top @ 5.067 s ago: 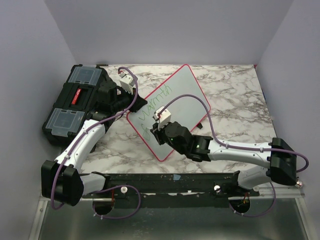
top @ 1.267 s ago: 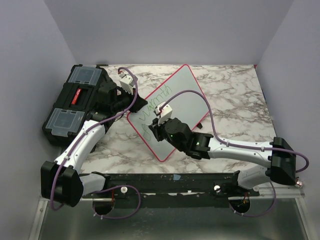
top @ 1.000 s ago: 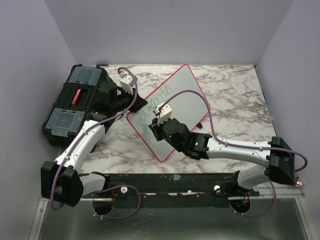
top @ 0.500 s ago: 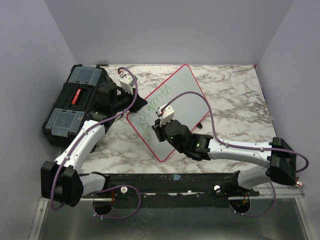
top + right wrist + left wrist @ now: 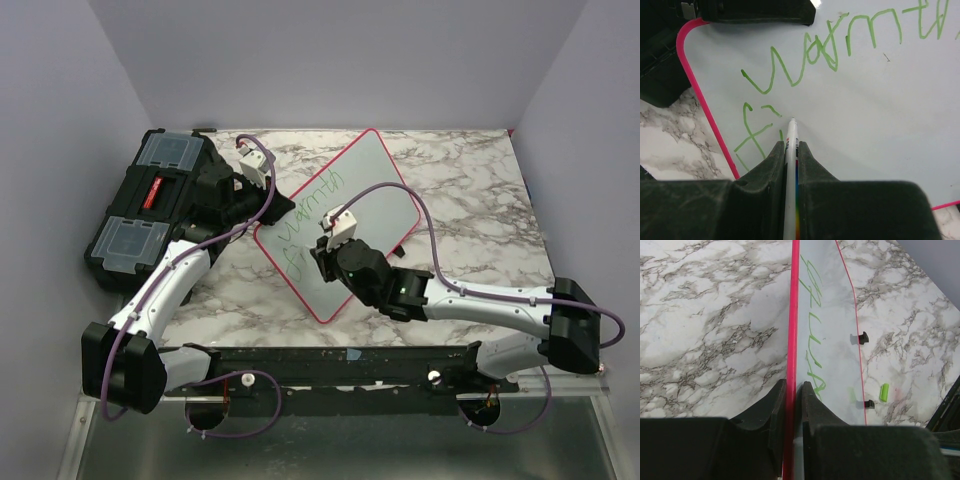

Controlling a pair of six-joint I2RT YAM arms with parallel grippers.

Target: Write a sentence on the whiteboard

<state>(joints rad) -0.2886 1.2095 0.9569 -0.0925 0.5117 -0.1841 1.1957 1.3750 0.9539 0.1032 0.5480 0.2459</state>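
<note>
The whiteboard [image 5: 375, 190] lies diagonally mid-frame on the marble desk [image 5: 470, 200] in the top view. The right wrist view makes the green sentence [image 5: 825, 52] readable: "warmth" above "fi", with the right hand [image 5: 790, 147] clamped on a marker [image 5: 790, 165]. Only the left wrist view shows the left hand [image 5: 792, 390] pinching the pink rim, and a green cap [image 5: 884, 391] at lower right.

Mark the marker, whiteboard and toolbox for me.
marker [image 5: 791, 150]: right wrist view, on the white barrel.
whiteboard [image 5: 378, 180]: top view, on the bare far part.
toolbox [image 5: 135, 240]: top view, on the near clear lid.
</note>
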